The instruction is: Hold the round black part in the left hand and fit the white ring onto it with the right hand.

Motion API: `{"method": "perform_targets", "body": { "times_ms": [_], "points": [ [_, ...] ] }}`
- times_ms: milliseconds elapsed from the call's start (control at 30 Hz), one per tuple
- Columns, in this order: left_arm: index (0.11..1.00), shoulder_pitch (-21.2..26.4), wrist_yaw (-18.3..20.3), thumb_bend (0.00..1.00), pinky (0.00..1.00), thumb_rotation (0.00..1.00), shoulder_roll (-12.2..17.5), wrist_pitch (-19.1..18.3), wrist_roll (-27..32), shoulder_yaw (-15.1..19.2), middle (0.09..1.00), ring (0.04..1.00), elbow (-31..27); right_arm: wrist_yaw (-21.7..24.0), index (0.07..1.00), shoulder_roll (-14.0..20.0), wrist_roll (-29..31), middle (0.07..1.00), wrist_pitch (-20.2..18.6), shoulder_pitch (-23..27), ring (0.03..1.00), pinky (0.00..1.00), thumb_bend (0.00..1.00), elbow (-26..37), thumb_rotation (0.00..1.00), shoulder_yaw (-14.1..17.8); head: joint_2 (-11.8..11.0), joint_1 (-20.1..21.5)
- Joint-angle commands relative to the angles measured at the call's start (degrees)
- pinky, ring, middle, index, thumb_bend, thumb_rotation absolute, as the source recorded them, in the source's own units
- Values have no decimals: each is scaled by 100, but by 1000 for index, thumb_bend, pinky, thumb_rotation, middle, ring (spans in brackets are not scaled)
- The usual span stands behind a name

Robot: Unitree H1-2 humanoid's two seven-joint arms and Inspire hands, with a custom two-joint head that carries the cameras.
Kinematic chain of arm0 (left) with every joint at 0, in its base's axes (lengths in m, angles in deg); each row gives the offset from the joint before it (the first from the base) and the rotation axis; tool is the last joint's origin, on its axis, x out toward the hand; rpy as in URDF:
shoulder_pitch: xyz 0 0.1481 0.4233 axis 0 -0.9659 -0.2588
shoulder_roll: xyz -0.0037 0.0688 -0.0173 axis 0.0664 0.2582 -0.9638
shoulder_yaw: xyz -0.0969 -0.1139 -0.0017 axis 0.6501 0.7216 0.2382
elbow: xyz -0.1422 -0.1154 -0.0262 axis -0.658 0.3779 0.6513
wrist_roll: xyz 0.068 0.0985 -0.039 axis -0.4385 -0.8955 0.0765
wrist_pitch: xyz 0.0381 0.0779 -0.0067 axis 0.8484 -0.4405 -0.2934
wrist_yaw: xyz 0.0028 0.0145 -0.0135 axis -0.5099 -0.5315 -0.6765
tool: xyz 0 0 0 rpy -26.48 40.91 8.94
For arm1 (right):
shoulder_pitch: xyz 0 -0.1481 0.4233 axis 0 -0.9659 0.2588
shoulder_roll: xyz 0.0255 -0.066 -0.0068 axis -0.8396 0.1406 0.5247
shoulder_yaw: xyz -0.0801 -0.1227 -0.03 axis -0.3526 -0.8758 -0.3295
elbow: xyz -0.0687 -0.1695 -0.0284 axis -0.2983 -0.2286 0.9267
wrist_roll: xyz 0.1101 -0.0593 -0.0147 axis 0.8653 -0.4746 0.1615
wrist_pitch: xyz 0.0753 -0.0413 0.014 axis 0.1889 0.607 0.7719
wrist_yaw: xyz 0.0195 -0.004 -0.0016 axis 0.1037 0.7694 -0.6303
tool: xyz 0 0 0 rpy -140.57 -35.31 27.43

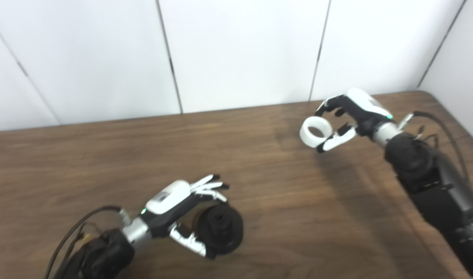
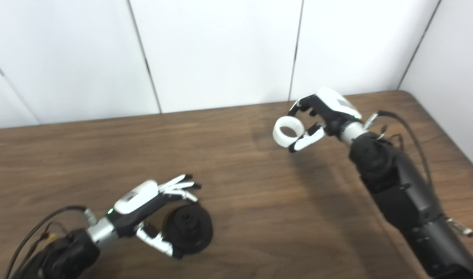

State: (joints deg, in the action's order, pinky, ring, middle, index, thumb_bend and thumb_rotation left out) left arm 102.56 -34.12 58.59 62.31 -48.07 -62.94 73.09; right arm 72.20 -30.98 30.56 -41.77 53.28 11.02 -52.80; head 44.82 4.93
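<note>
Left eye view
Landmark: the round black part, lying flat on the counter near its front edge, its central hub facing up.
Left hand: set around the part's near-left side, thumb by the front rim and fingers stretched out past the back rim; it looks mostly open, and a firm hold cannot be told.
White ring: well apart from the black part, up and to the right of it, towards the counter's far right corner.
Right hand: pinching the ring between thumb and fingers, the ring held clear of the counter (its shadow falls below it) with the opening turned mostly upward.

Right eye view
Black part: same place, on the counter between the thumb and fingers of the left hand.
Ring: in the right hand, again far up-right of the part.
Key relation: the part lies down-left of the ring; the ring's axis and the hub's axis both look roughly vertical, so the coming move is probably mostly travel across the counter, then lining up over the hub.
Nearer hand: the left, already at the part.
Risk: probably the part sliding if the left hold is loose.
</note>
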Motion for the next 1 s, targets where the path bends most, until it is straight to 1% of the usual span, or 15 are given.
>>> {"method": "perform_targets", "body": {
  "times_ms": [0,67,133,367,567,800,833,967],
  "points": [
    [484,-41,347,522,878,72,-13,-254,-230,-110,917,1000,21,28,485,155,79,755,232,149,791,710,517,242,131,89,31,-77],
    [484,-30,304,522,834,73,-49,-251,-338,-120,909,986,14,103,485,150,149,756,281,102,784,692,517,361,130,75,62,-171],
    [484,-18,255,522,827,73,-91,-223,-415,-126,908,985,46,155,484,151,202,753,313,55,778,683,517,473,130,74,110,-302],
    [484,37,232,521,858,75,-179,-215,-483,-120,910,995,160,266,483,102,318,747,466,-134,755,645,519,801,132,62,200,-565],
    [484,56,249,520,852,77,-223,-250,-512,-117,916,999,177,375,483,27,380,742,471,-301,758,643,518,1108,130,5,205,-598],
    [484,72,200,520,847,78,-269,-198,-571,-125,912,992,234,529,483,-117,291,749,417,-396,774,663,519,1464,132,-146,205,-598],
    [484,76,216,520,851,78,-277,-218,-564,-127,912,991,231,555,483,-146,299,749,407,-396,774,669,519,1502,133,-169,247,-611],
    [484,79,243,520,874,77,-308,-261,-554,-134,914,992,220,714,483,-234,213,753,331,-377,779,696,519,1677,135,-313,254,-616]
  ]
}}
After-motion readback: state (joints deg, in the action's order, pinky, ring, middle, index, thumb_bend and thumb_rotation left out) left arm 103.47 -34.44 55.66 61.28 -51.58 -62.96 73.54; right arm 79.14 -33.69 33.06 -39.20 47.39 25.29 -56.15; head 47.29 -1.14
